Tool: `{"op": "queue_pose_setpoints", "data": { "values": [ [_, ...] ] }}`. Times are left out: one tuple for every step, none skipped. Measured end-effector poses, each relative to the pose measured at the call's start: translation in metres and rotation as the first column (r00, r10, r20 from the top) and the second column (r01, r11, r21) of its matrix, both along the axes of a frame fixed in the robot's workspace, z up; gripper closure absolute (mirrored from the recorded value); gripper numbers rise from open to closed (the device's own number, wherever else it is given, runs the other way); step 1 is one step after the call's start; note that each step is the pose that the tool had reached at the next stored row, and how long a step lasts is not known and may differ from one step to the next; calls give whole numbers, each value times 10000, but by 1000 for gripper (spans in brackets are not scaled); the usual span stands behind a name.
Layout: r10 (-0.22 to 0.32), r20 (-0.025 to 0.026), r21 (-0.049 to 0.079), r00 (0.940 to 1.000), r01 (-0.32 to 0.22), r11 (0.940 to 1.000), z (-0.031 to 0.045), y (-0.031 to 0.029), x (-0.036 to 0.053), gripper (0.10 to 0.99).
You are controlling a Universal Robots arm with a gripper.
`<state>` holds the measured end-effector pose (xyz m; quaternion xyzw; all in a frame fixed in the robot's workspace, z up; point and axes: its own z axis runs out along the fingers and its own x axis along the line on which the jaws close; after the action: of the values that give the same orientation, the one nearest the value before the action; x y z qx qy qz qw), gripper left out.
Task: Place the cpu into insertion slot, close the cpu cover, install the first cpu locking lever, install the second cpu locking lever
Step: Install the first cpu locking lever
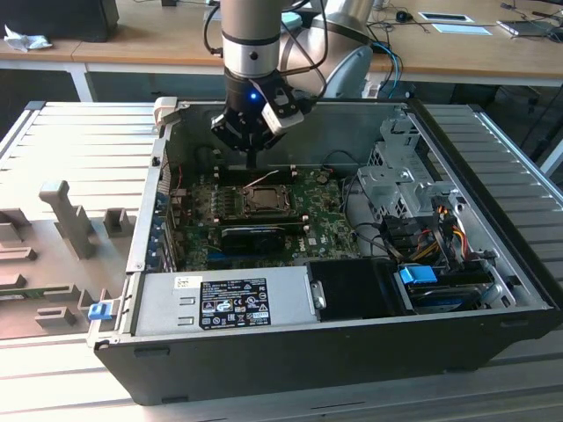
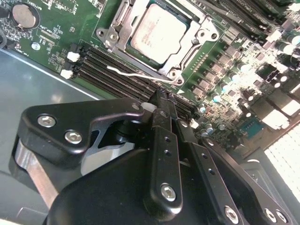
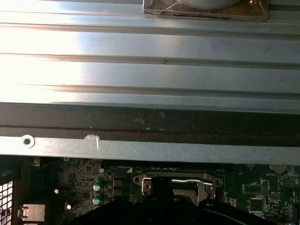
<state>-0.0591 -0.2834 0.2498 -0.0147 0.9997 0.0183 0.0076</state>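
Note:
The cpu (image 2: 157,30) lies flat in the motherboard socket (image 1: 264,200) inside the open computer case. The silver cpu cover (image 2: 116,26) is folded down around it, with the chip showing through its window. A thin wire locking lever (image 2: 136,73) runs slantwise along the socket edge nearest the gripper; in the exterior view the lever (image 1: 262,180) looks lifted off the board. My gripper (image 2: 161,99) hangs just above the memory slots beside that lever, fingers shut with nothing between them. In the exterior view the gripper (image 1: 253,161) is right behind the socket. The first wrist view has the cover (image 3: 176,182) low in frame.
A long black card (image 1: 255,236) lies just in front of the socket. The power supply (image 1: 224,303) fills the case front, with a drive cage (image 1: 396,176) and cables (image 1: 431,237) at the exterior view's right. The case wall (image 3: 150,75) rises close behind. Grey fixtures (image 1: 66,220) stand outside.

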Motion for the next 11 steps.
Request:
{"op": "queue_pose_setpoints", "data": {
  "values": [
    [0, 0, 4, 10000, 0, 10000, -5, 0, 0, 980],
    [3, -1, 4, 10000, -3, 10000, -10, 0, 3, 980],
    [4, -2, 3, 10000, -4, 10000, -12, 0, 6, 980],
    [2, -1, 3, 10000, -2, 10000, -14, -1, 7, 980],
    [2, 0, 4, 10000, -2, 10000, -16, -1, 11, 980],
    [0, 0, 4, 10000, 0, 10000, -17, 0, 12, 980],
    [1, 0, 4, 10000, -1, 10000, -19, 0, 14, 980],
    [1, -1, 4, 10000, -1, 10000, -20, 0, 15, 980],
    [1, -1, 4, 10000, -1, 10000, -21, -1, 16, 980],
    [1, 0, 4, 10000, -1, 10000, -22, 0, 17, 980],
    [1, 0, 4, 10000, -1, 10000, -23, 0, 18, 980]
  ]
}}
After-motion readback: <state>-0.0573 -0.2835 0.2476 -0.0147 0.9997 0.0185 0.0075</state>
